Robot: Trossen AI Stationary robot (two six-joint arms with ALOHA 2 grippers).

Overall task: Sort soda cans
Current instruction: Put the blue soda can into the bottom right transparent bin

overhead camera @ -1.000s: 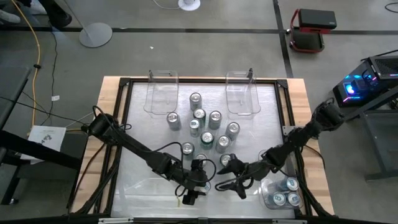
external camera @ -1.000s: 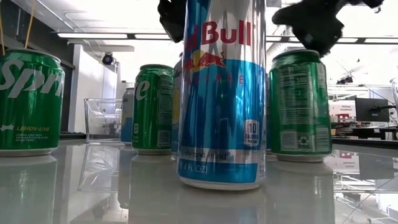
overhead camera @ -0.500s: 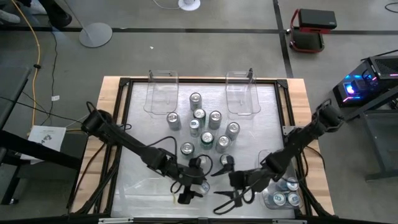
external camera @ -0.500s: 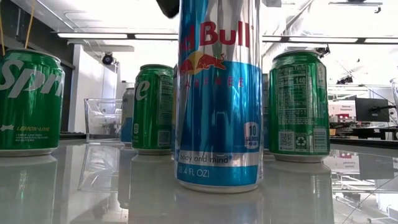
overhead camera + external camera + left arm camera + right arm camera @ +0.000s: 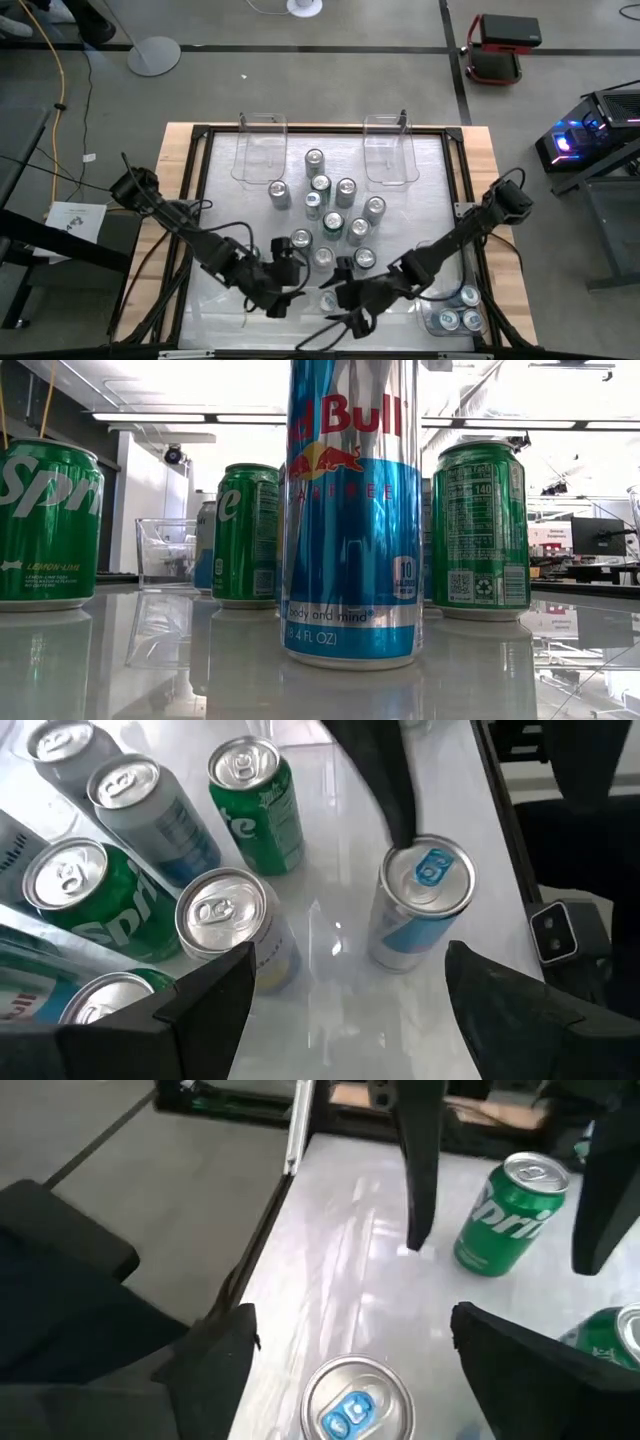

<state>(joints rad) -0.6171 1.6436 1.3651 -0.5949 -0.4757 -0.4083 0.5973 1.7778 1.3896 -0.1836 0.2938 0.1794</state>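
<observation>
I see the tall blue-and-silver metal soda can (image 5: 328,298) standing upright on the desk low in the high view's centre, between my empty, wide-open left end effector (image 5: 283,301) and equally open, empty right end effector (image 5: 345,305), the right slightly nearer.

Bright overhead ceiling strips (image 5: 150,417); glare on glossy table (image 5: 430,190); wrist views soft.

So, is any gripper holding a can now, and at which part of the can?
No. The left gripper and the right gripper are both open and hold nothing. The blue can stands free on the table between them.
</observation>
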